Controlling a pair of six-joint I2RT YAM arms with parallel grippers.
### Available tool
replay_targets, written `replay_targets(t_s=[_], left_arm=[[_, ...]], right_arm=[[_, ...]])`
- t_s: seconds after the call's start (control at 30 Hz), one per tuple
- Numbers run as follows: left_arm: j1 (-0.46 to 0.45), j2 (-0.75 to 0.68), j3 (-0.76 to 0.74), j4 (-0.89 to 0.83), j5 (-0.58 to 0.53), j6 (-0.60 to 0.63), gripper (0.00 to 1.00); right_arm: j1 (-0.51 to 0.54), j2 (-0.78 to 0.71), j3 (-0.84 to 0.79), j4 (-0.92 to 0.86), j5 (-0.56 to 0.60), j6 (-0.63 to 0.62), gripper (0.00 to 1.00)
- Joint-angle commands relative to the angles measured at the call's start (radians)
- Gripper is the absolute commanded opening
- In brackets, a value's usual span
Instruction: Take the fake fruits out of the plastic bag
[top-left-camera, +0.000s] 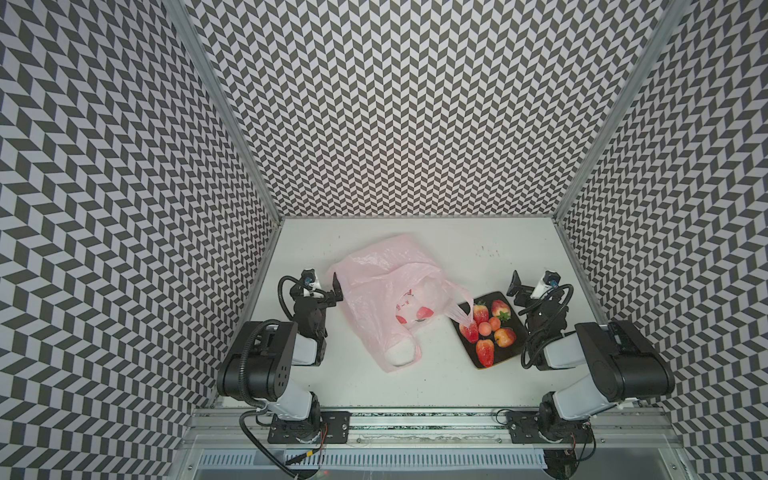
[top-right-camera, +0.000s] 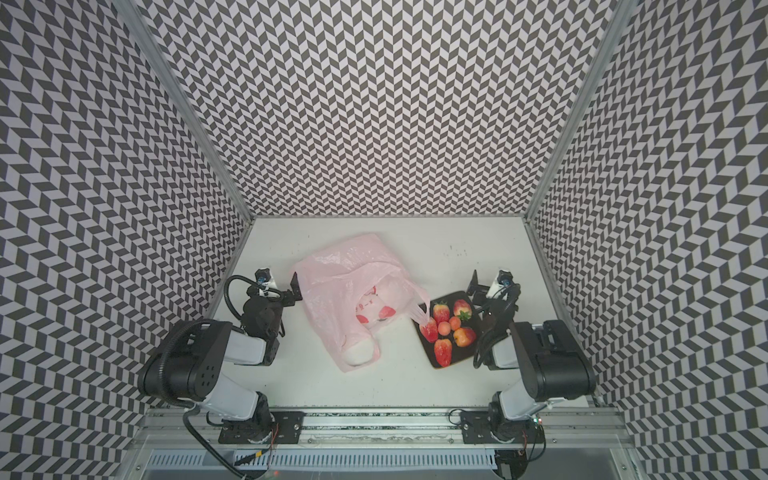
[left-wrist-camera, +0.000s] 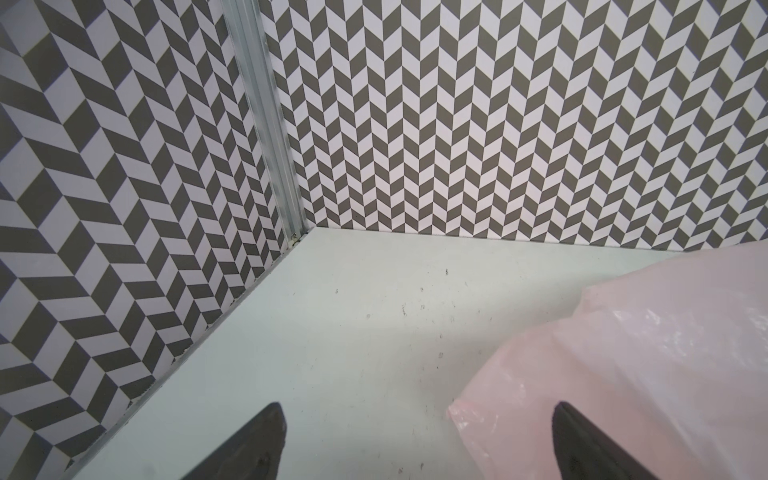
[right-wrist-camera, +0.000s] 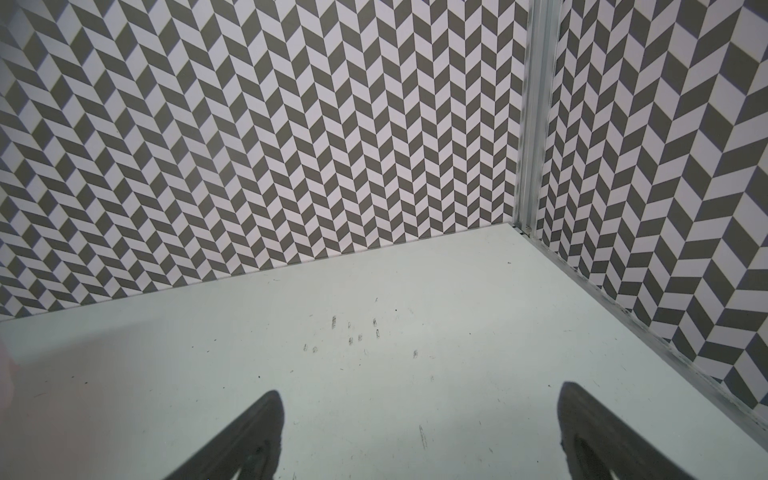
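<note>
Starting at the near edge, both arms are seen bolted to the aluminium rail (top-left-camera: 415, 417), and each one is folded up pretty tight. The left arm (top-left-camera: 266, 365) and the right arm (top-left-camera: 615, 365) are bent back at the elbow, with the wrists held low over the white table (top-left-camera: 457, 386) and pointed toward the far wall. The left gripper (left-wrist-camera: 419, 440) is spread wide with nothing held. In the left wrist view one of its fingers (left-wrist-camera: 582, 440) is seen in front of the plastic bag's edge, though actual contact can't be told. The right gripper (right-wrist-camera: 419, 415) is spread just as wide over bare table, nothing held there either. Between the arms, the plastic bag (top-left-camera: 374, 286) is laid crumpled on the table. Red printed marks (top-left-camera: 415, 313) are shown through the pale pink film, plus a bit of small red writing that's too tiny to be read. The fake fruits (top-left-camera: 486, 328) are gathered on the dark board (top-left-camera: 489, 299) just right of the bag. Four strawberries (top-left-camera: 485, 352), two orange balls (top-left-camera: 484, 329) and an apple (top-left-camera: 505, 337) can be counted there. One bag handle (top-left-camera: 459, 311) is draped across the board's corner and over a strawberry. Behind it all, the table is closed in by the chevron walls (top-left-camera: 415, 124).
</note>
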Motion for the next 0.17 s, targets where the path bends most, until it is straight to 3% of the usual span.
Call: replay_targets(t_s=[0.0,0.13], left_arm=[[0.009,0.007,0.021,-0.003,0.031,0.0,1.0],[0.006,-0.007,0.0,0.025,0.03,0.005,1.0]], right_arm=[[-0.003,0.008,-0.009,0.069,-0.007,-0.013,0.99],[-0.001,0.008,-0.01,0.071,-0.011,-0.019,0.99]])
